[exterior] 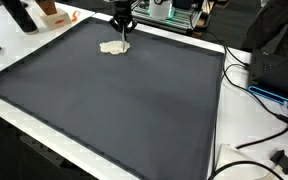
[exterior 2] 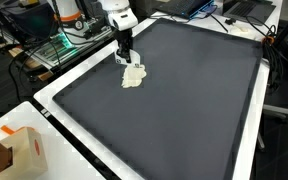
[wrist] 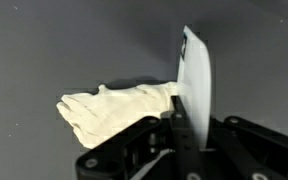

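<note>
A crumpled cream-white cloth lies on the dark grey mat, close to its far edge. My gripper stands upright over the cloth's rim, fingertips down at it. In the wrist view the bulk of the cloth spreads to the left. A smooth white flap of it rises edge-on from between the dark fingers. The gripper looks shut on that flap.
A white table border surrounds the mat. An orange-and-white box sits at one corner. Black cables and a black laptop lie beside the mat. Electronics stand behind the arm.
</note>
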`<state>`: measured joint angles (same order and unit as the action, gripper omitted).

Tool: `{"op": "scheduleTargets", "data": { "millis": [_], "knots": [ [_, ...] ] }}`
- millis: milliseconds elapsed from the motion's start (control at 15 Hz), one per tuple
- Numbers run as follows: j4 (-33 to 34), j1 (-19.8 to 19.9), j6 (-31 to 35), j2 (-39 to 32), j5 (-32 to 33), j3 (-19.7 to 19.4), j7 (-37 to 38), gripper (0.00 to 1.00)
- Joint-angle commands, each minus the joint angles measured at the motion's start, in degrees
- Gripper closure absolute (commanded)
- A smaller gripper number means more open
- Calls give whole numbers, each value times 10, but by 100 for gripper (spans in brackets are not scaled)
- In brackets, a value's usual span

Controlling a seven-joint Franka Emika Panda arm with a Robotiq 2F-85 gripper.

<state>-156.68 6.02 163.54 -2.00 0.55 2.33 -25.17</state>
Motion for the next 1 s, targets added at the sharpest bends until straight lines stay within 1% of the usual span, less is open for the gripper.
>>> {"op": "scheduleTargets", "data": {
  "millis": [0,133,333,400,733,933],
  "knots": [
    [8,-16,6,-52,20,-11,3,99],
    [17,-18,12,-60,29,-13,4,99],
    [32,-20,15,-65,69,-19,19,99],
    [38,-22,10,-66,67,-16,10,99],
    [58,-22,3,-85,19,5,-52,99],
    [68,-13,-11,-91,-31,26,-115,99]
  ]
}}
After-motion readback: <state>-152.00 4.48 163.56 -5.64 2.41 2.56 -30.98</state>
